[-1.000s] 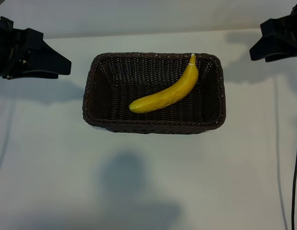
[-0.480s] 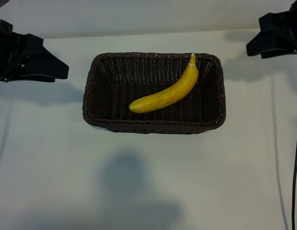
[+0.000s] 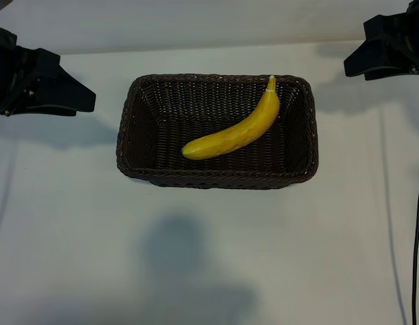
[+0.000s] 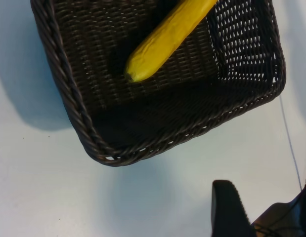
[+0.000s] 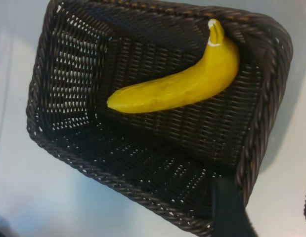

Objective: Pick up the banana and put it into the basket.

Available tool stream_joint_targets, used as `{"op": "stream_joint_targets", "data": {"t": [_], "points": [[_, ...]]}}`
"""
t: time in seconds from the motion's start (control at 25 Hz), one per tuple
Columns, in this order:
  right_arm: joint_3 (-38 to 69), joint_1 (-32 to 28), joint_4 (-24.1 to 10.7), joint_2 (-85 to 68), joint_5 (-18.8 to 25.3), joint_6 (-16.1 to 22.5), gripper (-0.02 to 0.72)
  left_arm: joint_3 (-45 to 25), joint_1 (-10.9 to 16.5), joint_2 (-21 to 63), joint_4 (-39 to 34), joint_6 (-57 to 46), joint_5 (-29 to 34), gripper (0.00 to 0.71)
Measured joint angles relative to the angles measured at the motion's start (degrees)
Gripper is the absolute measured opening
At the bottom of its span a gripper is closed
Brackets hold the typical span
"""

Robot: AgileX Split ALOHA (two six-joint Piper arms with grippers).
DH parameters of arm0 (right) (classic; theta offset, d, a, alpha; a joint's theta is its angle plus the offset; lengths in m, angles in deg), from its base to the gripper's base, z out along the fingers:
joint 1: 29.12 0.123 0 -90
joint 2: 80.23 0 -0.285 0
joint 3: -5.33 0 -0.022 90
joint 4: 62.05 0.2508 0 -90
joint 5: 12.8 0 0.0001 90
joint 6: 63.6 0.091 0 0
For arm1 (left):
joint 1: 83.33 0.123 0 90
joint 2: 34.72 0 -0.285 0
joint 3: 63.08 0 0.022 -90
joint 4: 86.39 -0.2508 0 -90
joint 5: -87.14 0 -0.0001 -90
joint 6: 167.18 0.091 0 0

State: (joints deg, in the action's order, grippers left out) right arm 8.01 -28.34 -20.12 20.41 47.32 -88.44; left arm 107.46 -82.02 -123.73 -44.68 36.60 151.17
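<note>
Banana: I am seeing the banana (image 3: 234,133) lying inside the basket (image 3: 128,135), resting on the woven floor, with its stem tip up against the far right corner and its blunt end near the middle.
Long axis: it is running diagonally, from the basket's centre toward that far right corner.
Basket: it is sitting on the white table (image 3: 60,237), midway between the two arms.
Right gripper: the right gripper (image 3: 375,57) is hanging at the far right edge, well apart from the basket, jaws standing partly open and holding nothing.
Left gripper: the left gripper (image 3: 57,95) is hanging at the left edge, also well apart, partly open and empty.
Nearer arm: I am judging the right one closer to the stem end.
Judgement: the placing looks done to me; no further reach seems needed.
</note>
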Motion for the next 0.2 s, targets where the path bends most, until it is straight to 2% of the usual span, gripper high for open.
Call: {"op": "stream_joint_targets", "data": {"t": [0.2], "points": [[0.00,0.00,0.00,0.00,0.00,0.00,0.383,0.00,0.00,0.00,0.00,0.00,0.00,0.400]]}}
